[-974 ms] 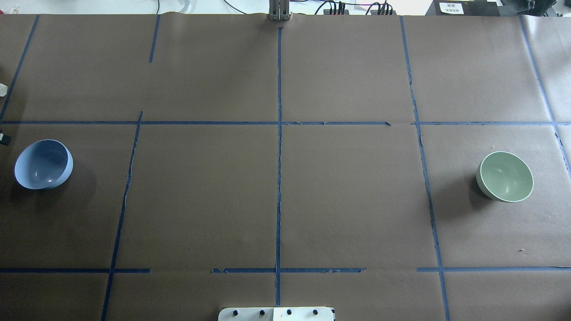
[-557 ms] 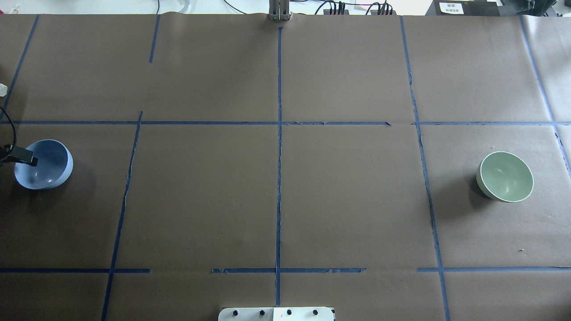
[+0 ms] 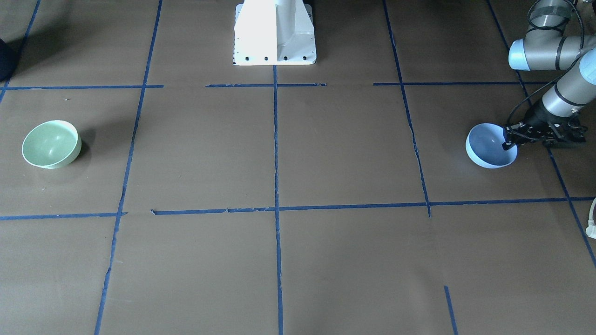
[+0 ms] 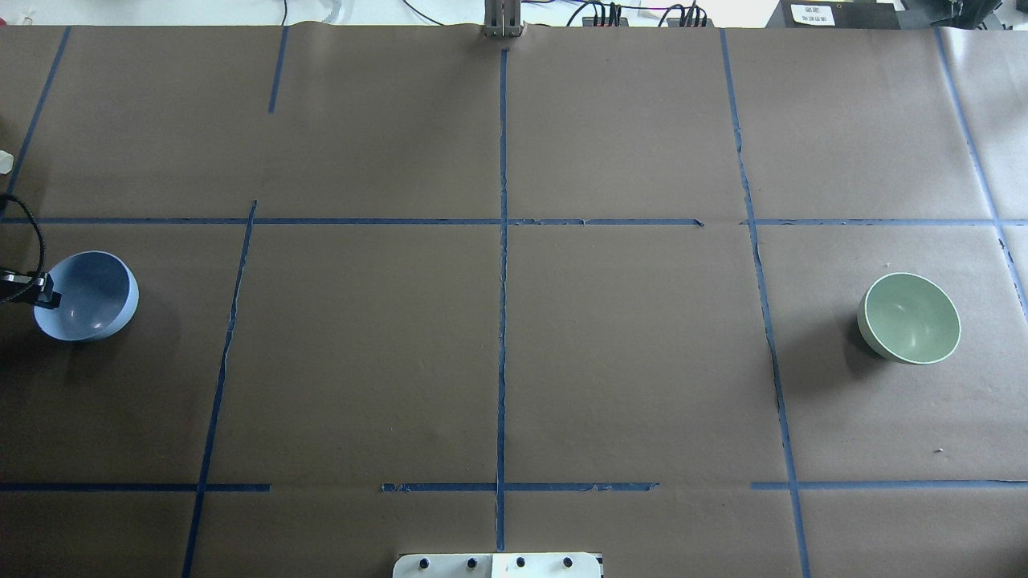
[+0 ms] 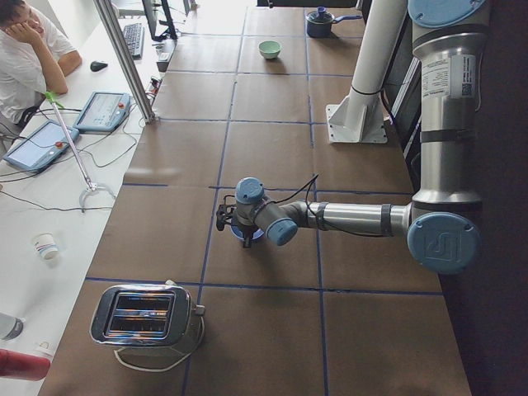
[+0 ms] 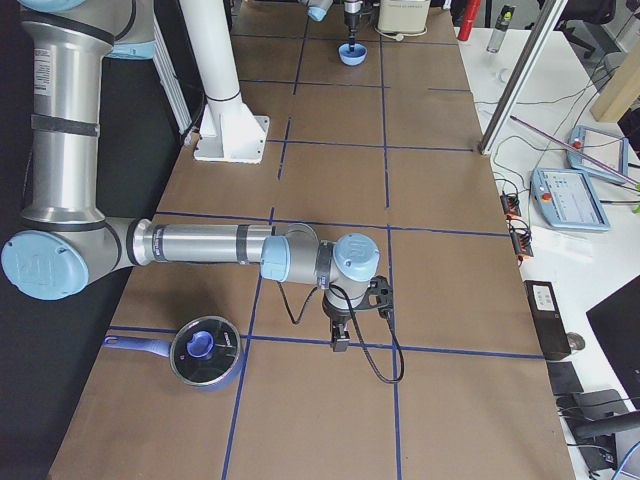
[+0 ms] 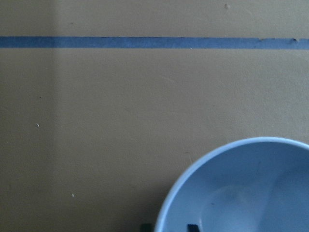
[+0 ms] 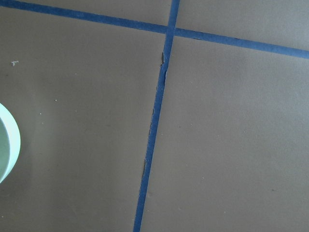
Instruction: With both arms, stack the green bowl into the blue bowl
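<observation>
Left hand (image 3: 509, 141) straddling blue bowl (image 3: 485, 150) rim, narrowly parted; uneven closing risking tipping bowl, skidding across worktop (image 3: 335, 153).

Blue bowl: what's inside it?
One finger of the left gripper sits inside the rim of the blue bowl; otherwise it looks empty. The spot beneath that finger is covered.

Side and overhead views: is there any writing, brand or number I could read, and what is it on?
No text can be read.
White label on the black box: too small.
Sticker on the left arm: too small.
Emblem on its blue joint cap: letters unclear.
Sticker on the right arm: blurred.
Green bowl, blue bowl: no writing.
</observation>
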{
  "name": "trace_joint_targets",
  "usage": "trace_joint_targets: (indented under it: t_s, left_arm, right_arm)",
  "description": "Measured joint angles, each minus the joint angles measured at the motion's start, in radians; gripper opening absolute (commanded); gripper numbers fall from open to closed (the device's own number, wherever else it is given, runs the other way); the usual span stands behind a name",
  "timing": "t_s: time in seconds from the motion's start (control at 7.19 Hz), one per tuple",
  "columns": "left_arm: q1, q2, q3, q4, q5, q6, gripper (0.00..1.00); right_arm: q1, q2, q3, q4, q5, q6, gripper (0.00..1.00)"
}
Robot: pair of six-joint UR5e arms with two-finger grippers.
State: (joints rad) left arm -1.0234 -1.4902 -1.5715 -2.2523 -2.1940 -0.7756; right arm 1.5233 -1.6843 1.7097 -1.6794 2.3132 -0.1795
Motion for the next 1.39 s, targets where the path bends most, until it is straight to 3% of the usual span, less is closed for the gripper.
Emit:
trace_joint_targets:
  t_s: [0.28, 0.7, 1.11, 1.39]
  left_arm:
    - [0.0, -0.058, -0.014, 0.009, -0.058, -0.074, 0.0]
    - [0.063, -0.33, -0.02, 0.065, -0.079, -0.439, 0.0]
    - [0.309, -0.587, -0.006, 0.166, 0.128, -0.727, 0.0]
    - [0.445, -0.685, 0.009, 0.245, 0.266, -0.767, 0.0]
  right_arm:
    - [0.0, 0.0, 0.001, 0.001, 0.001, 0.0, 1.0]
    - [0.0, 0.0, 0.002, 0.001, 0.0, 0.0, 1.0]
    - [0.0, 0.0, 0.002, 0.001, 0.0, 0.001, 1.0]
    - [0.0, 0.0, 0.001, 0.0, 0.0, 0.001, 1.0]
